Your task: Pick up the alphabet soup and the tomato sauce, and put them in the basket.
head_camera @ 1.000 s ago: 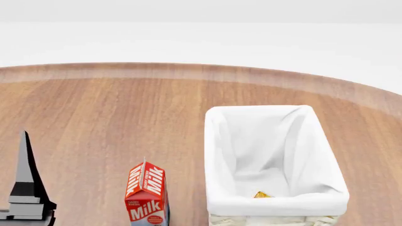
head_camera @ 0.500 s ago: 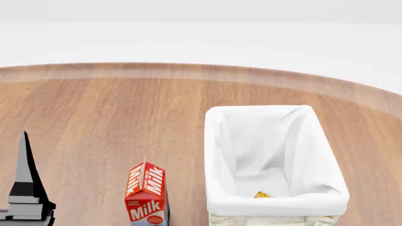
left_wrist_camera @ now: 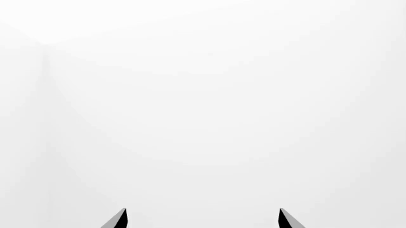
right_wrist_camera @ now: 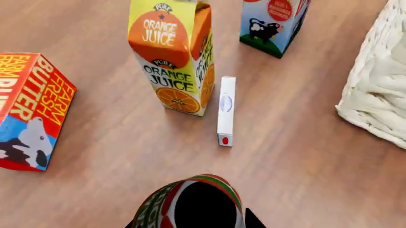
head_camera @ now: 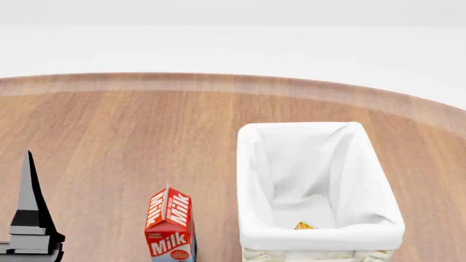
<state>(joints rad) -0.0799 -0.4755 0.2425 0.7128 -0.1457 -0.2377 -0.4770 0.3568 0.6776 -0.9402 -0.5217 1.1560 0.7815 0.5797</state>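
The tomato sauce [right_wrist_camera: 193, 202], a red-and-green can with a dark end facing the camera, sits between the fingers of my right gripper [right_wrist_camera: 193, 222], which is shut on it above the wooden table. The basket [head_camera: 251, 164], cream wicker with a white liner, stands at the right in the head view, and its woven corner [right_wrist_camera: 381, 80] shows in the right wrist view. A small yellow-orange bit [head_camera: 304, 225] lies low inside it, matching the alphabet soup's lower part; the rest is hidden. My left gripper [left_wrist_camera: 203, 219] is open on blank white, and its finger [head_camera: 29, 185] points up at lower left.
A red milk carton [head_camera: 169, 224] stands left of the basket. Below the right gripper are an orange juice carton [right_wrist_camera: 174, 57], a red butter box [right_wrist_camera: 32, 109], a blue-and-white milk carton [right_wrist_camera: 273, 21] and a small white box [right_wrist_camera: 226, 109] lying flat.
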